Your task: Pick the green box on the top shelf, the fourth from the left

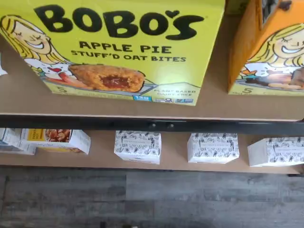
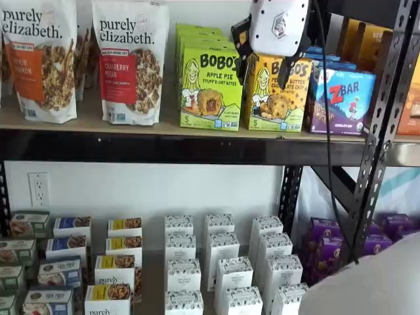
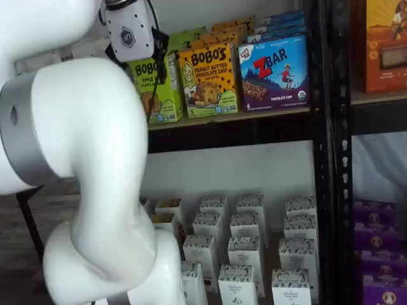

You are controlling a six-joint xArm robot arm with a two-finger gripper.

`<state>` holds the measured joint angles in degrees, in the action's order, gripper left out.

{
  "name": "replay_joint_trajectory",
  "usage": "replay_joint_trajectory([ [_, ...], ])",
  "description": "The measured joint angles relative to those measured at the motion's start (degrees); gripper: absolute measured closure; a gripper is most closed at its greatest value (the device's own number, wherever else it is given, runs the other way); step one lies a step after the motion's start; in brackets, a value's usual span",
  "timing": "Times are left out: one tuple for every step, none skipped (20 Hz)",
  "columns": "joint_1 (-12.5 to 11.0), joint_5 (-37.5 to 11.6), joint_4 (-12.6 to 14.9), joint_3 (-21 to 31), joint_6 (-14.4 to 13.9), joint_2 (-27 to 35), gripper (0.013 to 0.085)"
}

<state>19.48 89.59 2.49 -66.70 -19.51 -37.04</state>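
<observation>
Green box (image 2: 210,90) stands on the top shelf (image 2: 164,125) beside the yellow-orange box (image 2: 275,94), so we bring our gripper (image 2: 266,56), wide open and empty, in front of its upper edge.

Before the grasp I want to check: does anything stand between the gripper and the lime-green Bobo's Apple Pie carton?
Nothing visible does. The white-bodied gripper hangs just before the lime-green Apple Pie carton, whose front is unobstructed.
</observation>
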Motion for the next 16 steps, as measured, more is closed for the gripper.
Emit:
replay_joint_trajectory([
  [0.2,0.1,0.1,-0.1,-0.2,0.1,0.0130],
  [0.3,0.0,0.1,-0.2,-0.3,0.2,0.0130],
  [0.5,0.0,0.1,-0.3,-0.5,0.3,0.0130],
  [0.7,-0.2,0.1,-0.4,-0.7,0.4,0.0130],
  [0.8,-0.3,0.1,-0.4,-0.8,0.4,0.0130],
  [1.0,-0.3,0.1,-0.5,-0.9,0.5,0.0130],
  [1.1,-0.5,0.1,-0.5,-1.0,0.6,0.0130],
  [1.3,-0.7,0.2,-0.5,-1.2,0.6,0.0130],
  [1.5,-1.0,0.4,-0.4,-1.4,0.6,0.0130],
  [1.8,-1.3,0.6,-0.4,-1.7,0.7,0.0130],
  [2.0,-1.5,0.7,-0.5,-1.9,0.9,0.0130],
  [2.2,-1.7,0.7,-0.6,-2.1,1.1,0.0130],
  [2.3,-1.9,0.8,-0.7,-2.3,1.4,0.0130],
  [2.5,-2.2,0.9,-0.8,-2.5,1.6,0.0130],
  [2.8,-2.5,1.2,-0.9,-2.7,1.9,0.0130],
  [3.1,-2.8,1.8,-1.1,-3.1,2.2,0.0130],
])
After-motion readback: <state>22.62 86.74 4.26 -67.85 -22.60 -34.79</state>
